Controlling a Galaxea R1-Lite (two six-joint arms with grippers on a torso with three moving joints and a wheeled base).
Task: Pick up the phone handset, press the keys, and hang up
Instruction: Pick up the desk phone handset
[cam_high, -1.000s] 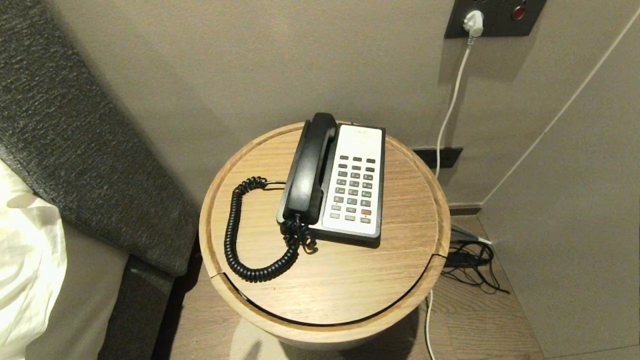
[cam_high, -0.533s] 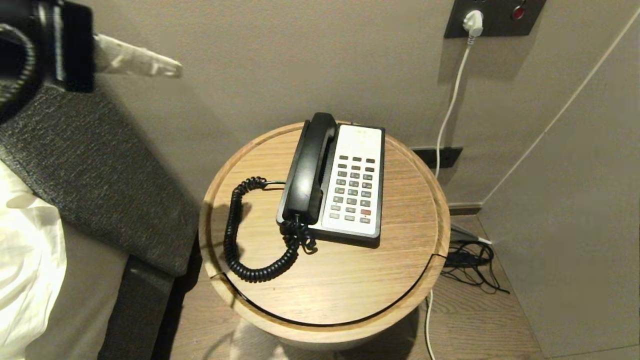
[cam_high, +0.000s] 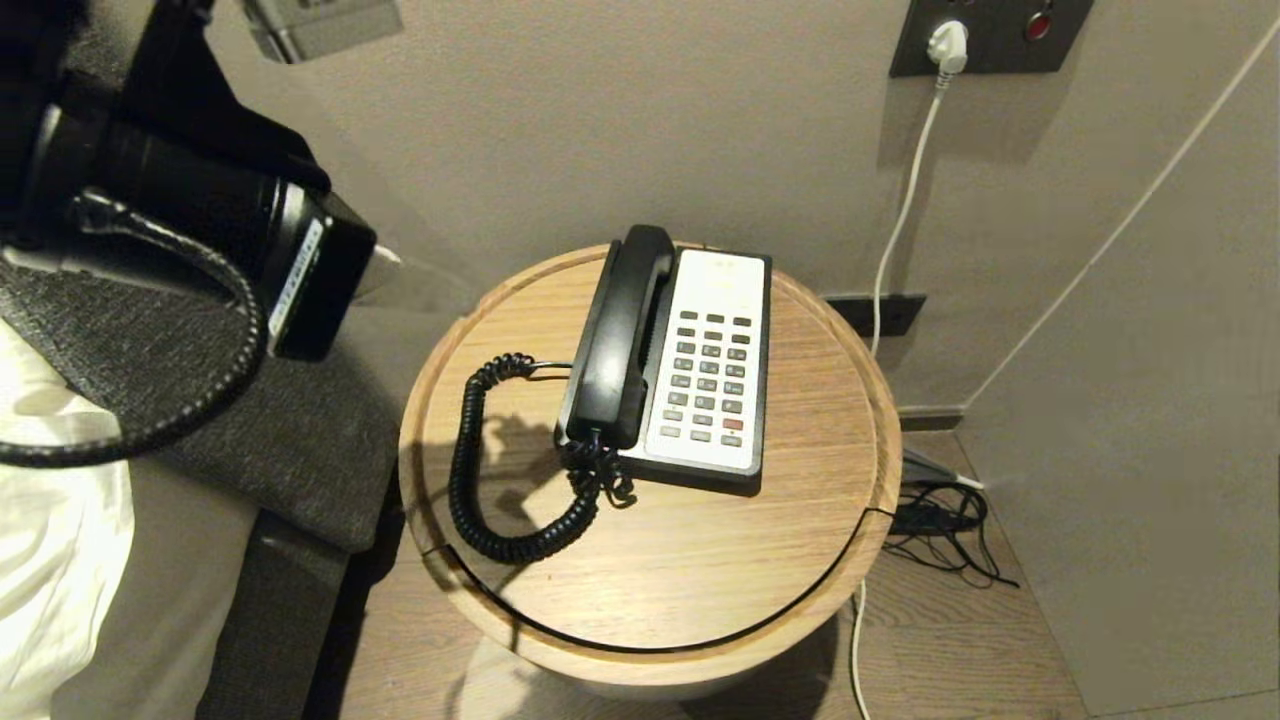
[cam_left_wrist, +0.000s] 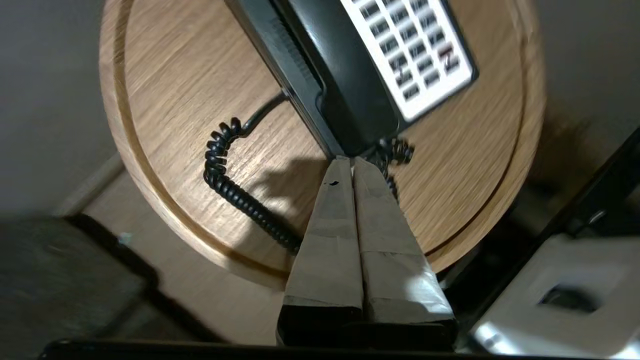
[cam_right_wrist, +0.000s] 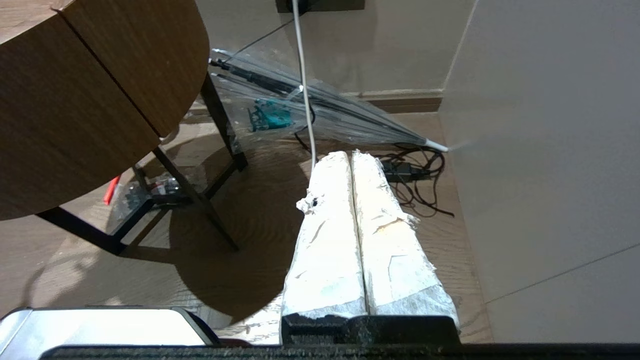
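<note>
Nothing done yet: handset (cam_high: 620, 335) sits in cradle on phone base (cam_high: 712, 370) atop round table (cam_high: 660, 560), left gripper (cam_left_wrist: 350, 162) clenched & empty above it, right gripper (cam_right_wrist: 350, 157) clenched beside table; lift, keys, hang-up all left.

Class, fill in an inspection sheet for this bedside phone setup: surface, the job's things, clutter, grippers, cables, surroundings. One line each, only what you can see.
Surface: round wooden table with a raised rim.
Job's things: phone handset lying in its cradle on the phone base, keypad uncovered.
Clutter: nothing seen on the tabletop besides the phone.
Grippers: left gripper shut and empty, above the table near the handset's cord end; right gripper shut and empty, beside the table over the floor, a little above table-top height.
Cables: coiled cord looping across the tabletop; white cable running down from a wall socket; black wires tangled on the floor.
Surroundings: beige wall, grey headboard, white bedding.
</note>
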